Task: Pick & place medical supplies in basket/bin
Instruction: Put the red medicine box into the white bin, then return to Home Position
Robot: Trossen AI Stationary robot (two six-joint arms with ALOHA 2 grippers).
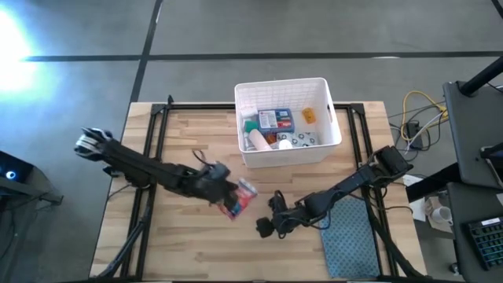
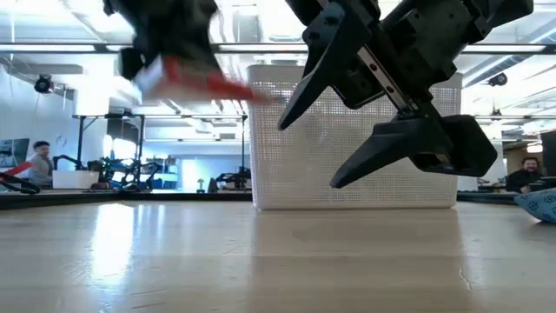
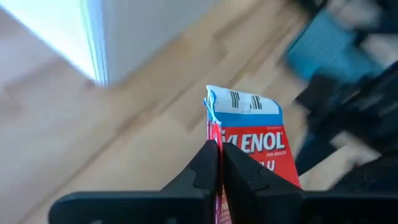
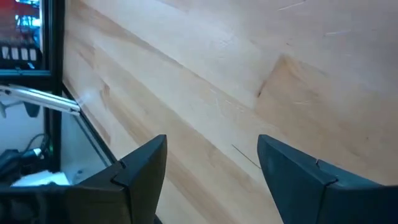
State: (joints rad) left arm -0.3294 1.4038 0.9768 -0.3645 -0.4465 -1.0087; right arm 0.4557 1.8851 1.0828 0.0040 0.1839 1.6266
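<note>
- Left tool (image 3: pixel 220 163) is clenched on the thin edge of a red-and-white flat medicine packet (image 3: pixel 252 146), mid-table.
- Such a thin pinch could slip before the white slotted plastic basket (image 1: pixel 330 118).
- Right tool (image 4: pixel 211 165) hangs released near the table's front edge.

red-white-blue packet (image 1: pixel 240 197) lifted off table, pinched at edge, just in front of basket (image 1: pixel 330 137). basket white, slotted, upright, holds blue box (image 1: pixel 275 119), bottles, orange item.

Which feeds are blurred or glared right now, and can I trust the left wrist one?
Left wrist view: the red packet in the shut left gripper reads sharp; the basket and table behind smear. Low view: the packet is motion-blurred. High view: glare in the floor's top-left corner. Right wrist view: clear, right gripper open.
</note>
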